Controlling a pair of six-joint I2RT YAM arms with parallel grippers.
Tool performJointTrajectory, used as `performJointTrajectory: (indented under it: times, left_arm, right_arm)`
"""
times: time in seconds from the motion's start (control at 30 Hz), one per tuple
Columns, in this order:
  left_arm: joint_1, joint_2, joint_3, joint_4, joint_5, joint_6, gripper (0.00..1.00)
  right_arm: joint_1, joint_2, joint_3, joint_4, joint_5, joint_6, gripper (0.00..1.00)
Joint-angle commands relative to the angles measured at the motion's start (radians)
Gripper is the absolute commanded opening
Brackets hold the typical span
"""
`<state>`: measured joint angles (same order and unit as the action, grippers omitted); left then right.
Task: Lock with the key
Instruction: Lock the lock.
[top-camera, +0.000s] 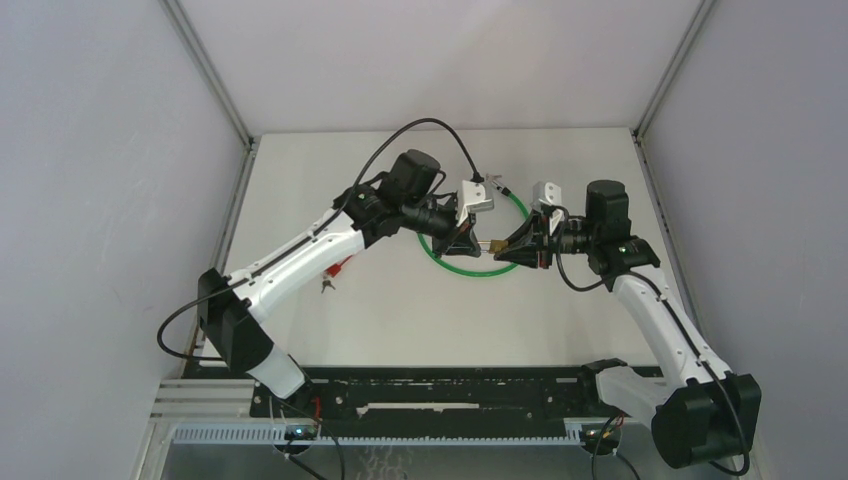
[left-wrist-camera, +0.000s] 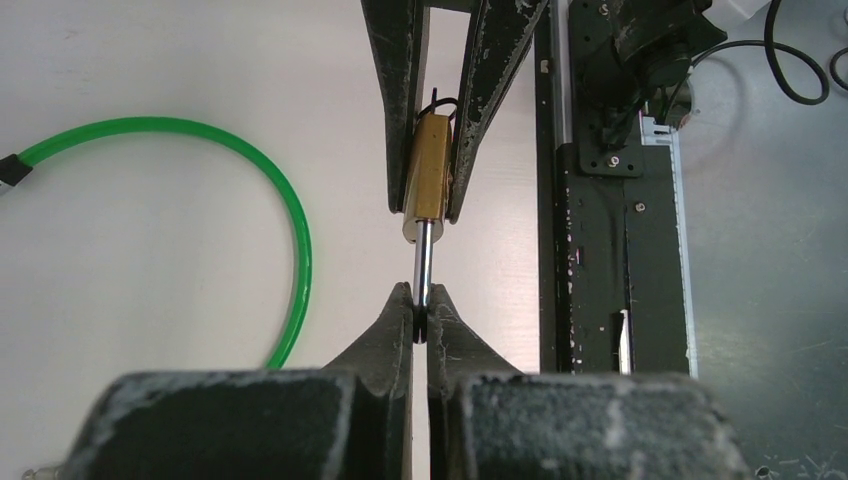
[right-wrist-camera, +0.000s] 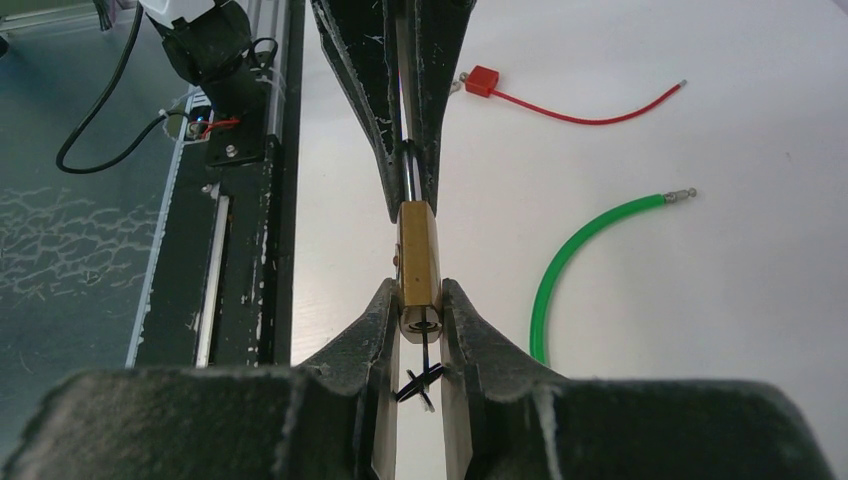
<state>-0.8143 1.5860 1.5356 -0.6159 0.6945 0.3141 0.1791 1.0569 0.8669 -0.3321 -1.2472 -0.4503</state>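
While the white table (top-camera: 400, 320) is mostly bare, both arms meet right above the green cable loop (top-camera: 470, 272), so that's where the action is. The right gripper (right-wrist-camera: 420, 300) is clamped on the brass padlock (right-wrist-camera: 418, 255), held in the air over the loop's right half. The left gripper (left-wrist-camera: 420, 305) is pinched tight on the steel shackle (left-wrist-camera: 424, 262) sticking out of the lock's other end.

My read: the grab is done, the actual locking isn't. The shackle looks drawn out, and I see no key in the keyway, just a black wire bit (right-wrist-camera: 422, 380) hanging there. There's a red tag (top-camera: 338, 268) lying well left of the loop, maybe with the key; too small to tell.
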Motion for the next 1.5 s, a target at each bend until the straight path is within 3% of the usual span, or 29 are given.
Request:
performJointTrajectory:
  times: [0.0, 0.6, 0.9, 1.17, 1.47]
  left_arm:
    - [-0.027, 0.004, 0.076, 0.069, 0.003, -0.023, 0.00]
    - [-0.036, 0.029, 0.076, 0.122, 0.085, -0.109, 0.00]
    - [-0.048, 0.031, 0.070, 0.142, 0.033, -0.104, 0.00]
    - [-0.051, 0.056, 0.092, 0.147, 0.099, -0.159, 0.00]
    - [-0.076, 0.013, 0.064, 0.145, -0.063, -0.052, 0.00]
  right_arm:
    - [0.022, -0.003, 0.044, 0.070, -0.052, 0.028, 0.00]
    - [0.069, -0.023, 0.043, 0.047, 0.045, -0.035, 0.00]
    - [0.072, -0.018, 0.043, 0.056, 0.020, -0.020, 0.00]
    - [0.080, -0.051, 0.029, 0.065, 0.072, -0.052, 0.00]
    - [0.067, -0.024, 0.029, 0.078, -0.021, -0.006, 0.00]
